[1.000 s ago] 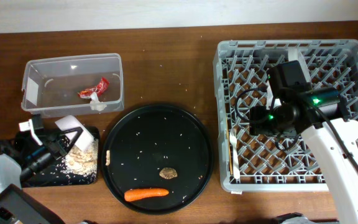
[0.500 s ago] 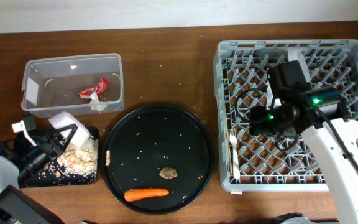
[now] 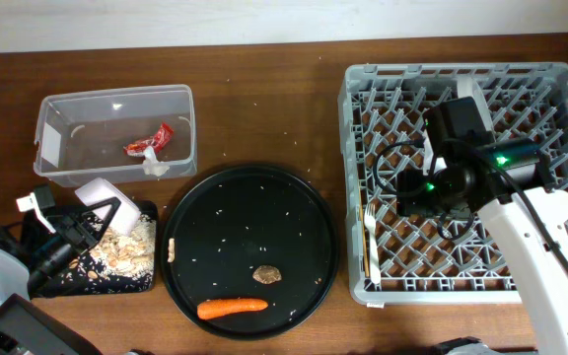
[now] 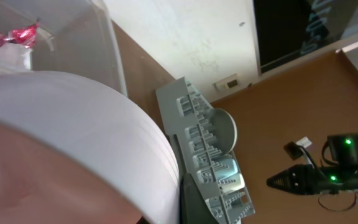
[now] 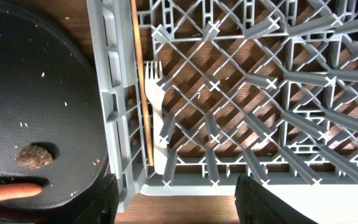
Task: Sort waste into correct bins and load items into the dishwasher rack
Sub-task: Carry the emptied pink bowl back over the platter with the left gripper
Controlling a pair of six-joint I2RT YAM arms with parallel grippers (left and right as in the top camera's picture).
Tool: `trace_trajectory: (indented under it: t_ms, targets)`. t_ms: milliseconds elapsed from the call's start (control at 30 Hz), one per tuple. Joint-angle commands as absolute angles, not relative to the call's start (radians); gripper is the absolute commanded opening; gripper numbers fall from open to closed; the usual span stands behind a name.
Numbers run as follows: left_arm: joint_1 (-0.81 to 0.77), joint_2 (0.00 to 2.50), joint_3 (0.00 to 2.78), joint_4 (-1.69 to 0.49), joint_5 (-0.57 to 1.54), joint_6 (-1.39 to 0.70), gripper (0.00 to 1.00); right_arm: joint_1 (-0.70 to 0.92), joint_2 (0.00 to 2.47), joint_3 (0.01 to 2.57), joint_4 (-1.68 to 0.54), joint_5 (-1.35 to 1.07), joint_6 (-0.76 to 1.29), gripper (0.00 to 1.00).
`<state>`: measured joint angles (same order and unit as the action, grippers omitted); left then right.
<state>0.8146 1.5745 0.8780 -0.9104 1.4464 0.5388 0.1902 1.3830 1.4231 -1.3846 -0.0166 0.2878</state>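
Watching remotely, I see the left gripper (image 3: 89,219) clenched on the white bowl (image 3: 99,191) above the shallow black tray (image 3: 77,282) holding beige scraps (image 3: 126,247); my right gripper (image 5: 176,200) hangs released over the rack (image 5: 107,93), near the white fork (image 5: 157,106); the carrot (image 3: 232,307) lies on the round tray (image 3: 245,217).

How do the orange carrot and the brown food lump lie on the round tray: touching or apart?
Apart. The overhead view shows bare round tray between the orange carrot and the brown food lump.
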Motion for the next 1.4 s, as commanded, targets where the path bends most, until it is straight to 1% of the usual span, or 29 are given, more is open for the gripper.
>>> trace_trajectory:
  t_ms: [0, 33, 100, 167, 200, 267, 300, 333, 367, 400, 433, 500, 567, 900, 1000, 1067, 1233, 1367]
  targets:
    - [0.83, 1.57, 0.878, -0.928, 1.486, 0.554, 0.0, 0.183, 1.387, 1.423, -1.386, 0.001, 0.292, 0.63]
    - [0.825, 1.57, 0.878, -0.936, 1.533, 0.613, 0.0, 0.183, 1.387, 1.423, -1.386, 0.001, 0.292, 0.64]
    - [0.825, 1.571, 0.878, -0.881, 1.504, 0.605, 0.0, 0.183, 1.387, 1.423, -1.386, 0.001, 0.292, 0.63]
    - [0.829, 1.571, 0.878, -0.837, 1.345, 0.412, 0.0, 0.183, 1.387, 1.423, -1.385, 0.001, 0.292, 0.63]
    - [0.828, 1.571, 0.878, -0.857, 1.349, 0.398, 0.0, 0.183, 1.387, 1.423, -1.384, 0.001, 0.292, 0.63]
    - [0.827, 1.571, 0.878, -0.899, 1.501, 0.526, 0.0, 0.183, 1.387, 1.423, -1.385, 0.001, 0.292, 0.63]
    - [0.829, 1.571, 0.878, -0.883, 1.505, 0.532, 0.0, 0.183, 1.387, 1.423, -1.385, 0.001, 0.292, 0.63]
    - [0.833, 1.571, 0.879, -0.854, 1.461, 0.498, 0.0, 0.183, 1.387, 1.423, -1.388, 0.001, 0.292, 0.63]
    - [0.838, 1.571, 0.88, -0.829, 1.34, 0.33, 0.0, 0.183, 1.387, 1.423, -1.389, 0.001, 0.292, 0.63]
    - [0.841, 1.57, 0.879, -0.852, 1.36, 0.303, 0.0, 0.183, 1.387, 1.423, -1.389, 0.001, 0.292, 0.63]
    - [0.841, 1.57, 0.879, -0.875, 1.471, 0.415, 0.0, 0.183, 1.387, 1.423, -1.389, 0.001, 0.292, 0.63]
    - [0.841, 1.57, 0.879, -0.869, 1.575, 0.448, 0.0, 0.183, 1.387, 1.423, -1.389, 0.001, 0.292, 0.63]
    - [0.842, 1.57, 0.888, -0.87, 1.575, 0.344, 0.0, 0.183, 1.387, 1.423, -1.388, 0.009, 0.292, 0.63]
    - [0.818, 1.561, 0.89, -0.871, 1.573, 0.353, 0.0, 0.183, 1.387, 1.423, -1.388, 0.01, 0.292, 0.63]
    - [0.745, 1.543, 0.907, -0.872, 1.517, 0.352, 0.0, 0.183, 1.387, 1.423, -1.388, 0.007, 0.292, 0.63]
    - [0.666, 1.51, 0.939, -0.888, 1.421, 0.352, 0.0, 0.183, 1.387, 1.423, -1.388, 0.007, 0.292, 0.63]
    - [0.424, 1.412, 1.082, -0.953, 1.161, 0.352, 0.0, 0.183, 1.387, 1.423, -1.388, 0.007, 0.292, 0.63]
    - [0.235, 1.372, 1.127, -0.962, 0.987, 0.309, 0.0, 0.183, 1.387, 1.423, -1.388, 0.007, 0.292, 0.63]
